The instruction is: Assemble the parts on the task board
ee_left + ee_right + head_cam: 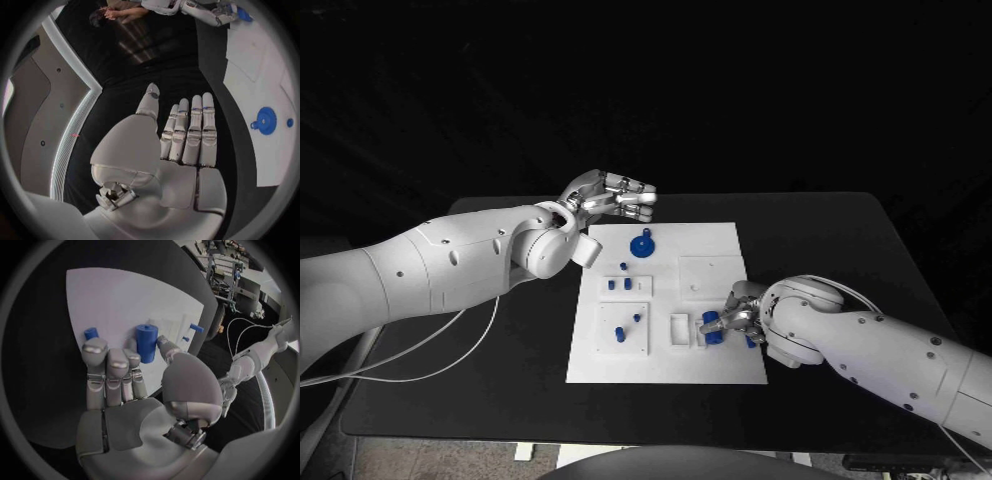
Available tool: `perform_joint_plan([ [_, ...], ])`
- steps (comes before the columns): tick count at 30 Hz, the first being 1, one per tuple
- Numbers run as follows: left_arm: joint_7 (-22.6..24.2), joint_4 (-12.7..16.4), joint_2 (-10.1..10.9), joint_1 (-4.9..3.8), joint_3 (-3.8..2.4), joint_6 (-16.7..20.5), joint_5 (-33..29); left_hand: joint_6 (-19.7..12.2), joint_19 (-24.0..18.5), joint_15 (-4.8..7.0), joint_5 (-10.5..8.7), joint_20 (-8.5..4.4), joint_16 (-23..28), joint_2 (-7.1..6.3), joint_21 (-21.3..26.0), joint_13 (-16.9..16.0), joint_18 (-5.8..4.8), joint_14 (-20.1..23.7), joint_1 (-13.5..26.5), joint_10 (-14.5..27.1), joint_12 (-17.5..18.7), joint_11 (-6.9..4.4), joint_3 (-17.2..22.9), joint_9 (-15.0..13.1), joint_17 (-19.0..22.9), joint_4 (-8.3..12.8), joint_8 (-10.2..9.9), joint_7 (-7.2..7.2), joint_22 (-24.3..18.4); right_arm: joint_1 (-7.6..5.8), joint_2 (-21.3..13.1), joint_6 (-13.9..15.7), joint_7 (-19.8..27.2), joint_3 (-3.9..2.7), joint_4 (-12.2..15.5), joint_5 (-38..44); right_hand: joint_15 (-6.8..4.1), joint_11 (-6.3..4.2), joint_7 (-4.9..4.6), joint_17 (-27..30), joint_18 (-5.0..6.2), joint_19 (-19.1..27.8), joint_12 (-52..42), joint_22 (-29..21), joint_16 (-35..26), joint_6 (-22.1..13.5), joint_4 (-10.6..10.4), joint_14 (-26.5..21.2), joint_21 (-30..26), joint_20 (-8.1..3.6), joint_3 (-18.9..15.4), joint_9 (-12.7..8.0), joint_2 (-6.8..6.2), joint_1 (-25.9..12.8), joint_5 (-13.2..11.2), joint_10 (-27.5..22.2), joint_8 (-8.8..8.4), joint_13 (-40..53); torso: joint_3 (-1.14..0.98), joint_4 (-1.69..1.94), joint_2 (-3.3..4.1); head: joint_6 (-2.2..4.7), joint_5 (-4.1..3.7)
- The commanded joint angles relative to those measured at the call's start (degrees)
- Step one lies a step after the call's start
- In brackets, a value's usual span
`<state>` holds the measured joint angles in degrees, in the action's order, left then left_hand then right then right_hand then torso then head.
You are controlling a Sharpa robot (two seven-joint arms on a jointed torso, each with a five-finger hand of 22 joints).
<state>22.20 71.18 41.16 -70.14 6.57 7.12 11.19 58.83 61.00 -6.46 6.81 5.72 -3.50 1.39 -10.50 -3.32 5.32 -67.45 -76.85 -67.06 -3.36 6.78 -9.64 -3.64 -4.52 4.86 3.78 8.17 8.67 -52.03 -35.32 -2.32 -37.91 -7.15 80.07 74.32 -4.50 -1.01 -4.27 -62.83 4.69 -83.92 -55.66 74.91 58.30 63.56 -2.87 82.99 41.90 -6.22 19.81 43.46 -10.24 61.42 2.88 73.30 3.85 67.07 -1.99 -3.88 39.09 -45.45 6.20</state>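
The white task board (718,250) lies in the middle of the black table. My right hand (740,320) is at the board's right edge, and its thumb and fingers (112,365) pinch a horizontal blue cylinder (146,342) (711,328) just over the board. A smaller blue part (91,333) lies beyond the fingertips. My left hand (610,195) hovers over the board's far left corner, fingers (190,130) straight and side by side, holding nothing. A blue gear (642,245) (265,120) lies on the board near that hand.
Several small blue pegs (626,284) stand in the white blocks on the board's left half. A raised square plate (708,277) and a slotted block (679,330) sit nearer the right hand. White cables (430,350) trail over the table's left side.
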Motion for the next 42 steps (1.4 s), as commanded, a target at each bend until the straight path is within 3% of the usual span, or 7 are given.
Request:
perform_joint_plan([
  [1,0.1,0.1,-0.2,-0.02,-0.04,-1.1,-0.1,-0.4,-0.3,-0.17,-0.15,0.07,0.0,-0.08,-0.4,-0.1,-0.47,0.1,0.6,0.3,-0.1,0.12,0.1,0.0,-0.1,-0.3,0.0,0.08,-0.1,0.78,0.5,-1.4,0.5,0.84,-0.6,0.3,0.13,0.28,-0.44,0.0,-0.45,-2.6,0.2,5.0,-0.3,-0.9,1.4,0.4,0.2,0.54,0.2,-33.6,0.48,0.5,0.3,-0.1,-0.24,0.1,0.01,-0.01,0.01,-0.05,0.03],
  [11,-0.3,0.1,-0.3,-0.03,-0.04,-1.3,0.0,-0.6,-0.4,-0.18,0.09,0.08,0.0,0.00,-0.6,-0.1,-0.46,0.2,0.5,0.4,-0.1,0.15,0.2,0.0,-0.1,-0.3,0.0,0.11,-0.4,0.78,0.8,-0.4,0.8,1.44,-0.9,0.2,0.09,0.11,-0.29,0.0,-0.39,-2.5,0.1,5.1,-0.2,-0.2,5.1,0.4,0.6,0.60,-0.8,-33.6,2.01,1.1,9.1,-0.2,-0.21,-0.1,0.03,-0.07,-0.01,0.05,0.18],
  [17,-0.4,0.1,-0.2,-0.03,-0.04,-1.3,0.1,-0.6,-0.4,-0.17,0.21,0.08,0.0,0.06,-0.7,-0.1,-0.45,0.1,0.5,0.4,-0.1,0.14,0.3,0.0,-0.1,-0.3,0.0,0.11,-0.5,0.78,-0.3,4.7,1.2,1.51,-0.2,-0.1,-0.32,-0.51,0.51,0.2,-0.66,-2.6,0.1,5.2,-0.3,2.0,9.4,0.4,1.1,0.21,0.4,-33.8,5.19,1.5,15.1,-0.1,-0.24,-0.1,-0.02,-0.03,-0.01,-0.01,0.25],
  [18,-0.4,0.1,-0.2,-0.03,-0.04,-1.3,0.1,-0.6,-0.4,-0.17,0.21,0.08,0.0,0.06,-0.7,-0.1,-0.45,0.1,0.5,0.4,-0.1,0.14,0.3,0.0,-0.1,-0.3,0.0,0.11,-0.5,0.78,-0.4,4.9,1.2,1.51,-0.1,-0.2,-0.34,-0.53,0.50,0.3,-0.67,-2.6,0.2,5.2,-0.4,2.1,9.5,0.4,1.2,0.20,0.5,-33.8,5.19,1.4,15.6,-0.2,-0.23,-0.1,-0.02,-0.04,-0.01,-0.03,0.33],
  [21,-0.5,0.0,-0.1,-0.03,-0.04,-1.3,0.1,-0.6,-0.4,-0.18,0.34,0.07,0.0,0.10,-0.8,-0.1,-0.45,0.1,0.4,0.4,-0.1,0.13,0.3,0.0,-0.1,-0.3,0.0,0.11,-0.6,0.73,-1.3,8.5,1.7,1.47,0.8,-1.7,-0.56,-0.78,0.62,0.6,-0.78,-2.6,1.4,5.2,-0.8,3.0,11.6,0.3,1.3,-0.01,2.9,-34.1,4.63,0.4,24.3,-0.7,-0.24,-1.0,0.02,-0.13,-0.02,0.00,0.46],
  [27,-0.5,0.0,0.0,-0.03,-0.04,-1.2,0.2,-0.5,-0.4,-0.16,0.46,0.06,0.0,0.17,-0.9,-0.1,-0.45,0.1,0.4,0.4,-0.1,0.12,0.3,0.0,-0.1,-0.3,0.0,0.09,-0.7,0.21,-3.4,12.5,2.0,1.02,3.5,-4.2,-0.70,-1.01,0.71,0.7,-0.90,-2.6,1.2,5.4,-0.8,4.1,14.8,0.4,2.2,-0.19,5.3,-35.2,5.04,-1.4,29.1,-0.3,-0.20,-1.0,0.01,-0.08,-0.02,0.05,0.51],
  [42,-0.6,0.0,0.1,-0.04,-0.04,-1.3,0.3,-0.5,-0.4,-0.16,0.58,0.06,0.0,0.18,-1.0,-0.1,-0.46,0.1,0.4,0.4,-0.1,0.11,0.3,0.0,-0.1,-0.2,0.0,0.10,-1.0,-0.70,-5.8,14.0,1.2,-0.58,9.9,-9.4,-0.80,-1.11,0.94,0.8,-0.96,-2.5,1.1,5.4,-0.7,4.7,15.6,0.3,3.0,-0.30,3.9,-35.7,5.43,-2.4,29.0,0.0,-0.23,-0.9,-0.12,-0.06,0.02,-0.05,0.68],
])
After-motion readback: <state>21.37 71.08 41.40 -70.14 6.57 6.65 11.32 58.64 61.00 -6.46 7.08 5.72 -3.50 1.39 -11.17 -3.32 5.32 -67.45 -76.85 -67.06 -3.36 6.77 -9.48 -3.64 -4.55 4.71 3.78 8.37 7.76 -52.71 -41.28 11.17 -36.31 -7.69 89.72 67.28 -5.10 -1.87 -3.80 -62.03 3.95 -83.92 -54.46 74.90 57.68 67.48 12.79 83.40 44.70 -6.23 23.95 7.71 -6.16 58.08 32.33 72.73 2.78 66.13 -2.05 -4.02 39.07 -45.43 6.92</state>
